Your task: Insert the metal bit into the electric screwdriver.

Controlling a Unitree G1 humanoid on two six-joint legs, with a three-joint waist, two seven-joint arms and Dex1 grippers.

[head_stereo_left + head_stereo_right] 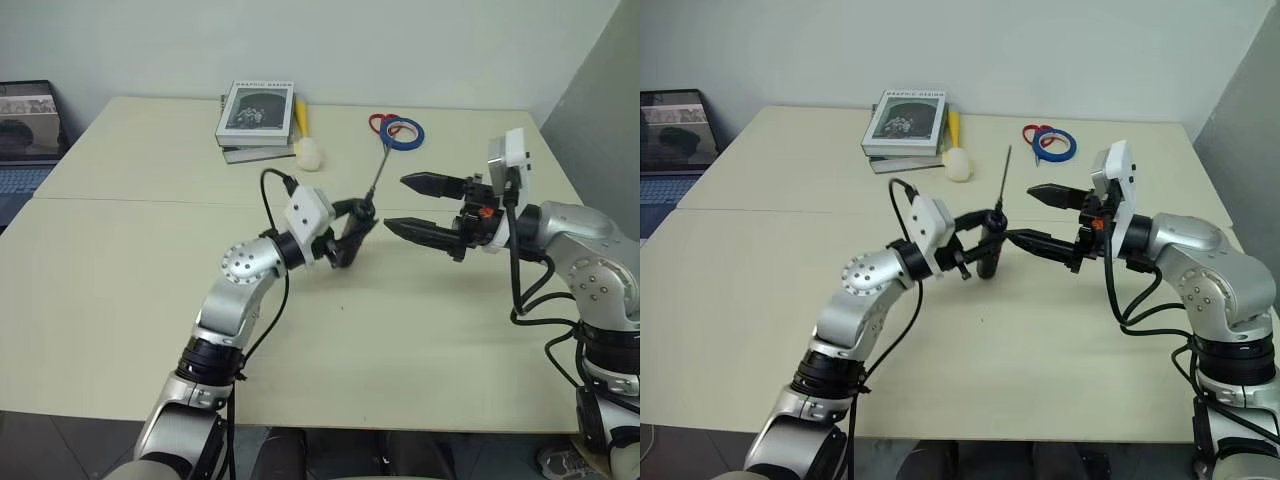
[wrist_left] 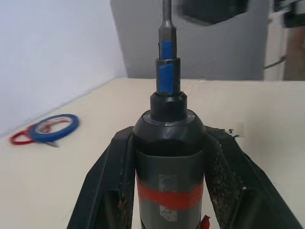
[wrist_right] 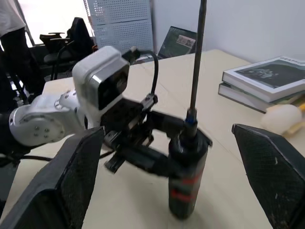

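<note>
While my left end effector clamps the rigid, slick screwdriver mid-body, its thin stiff bit stands above; my right end effector gapes empty beside it.

The electric screwdriver has a matt black plastic body with a red tape-like band; the metal bit is smooth dull grey steel. The left gripper's fingers look rough, scuffed black plastic. The table is smooth, matt beige laminate.
</note>
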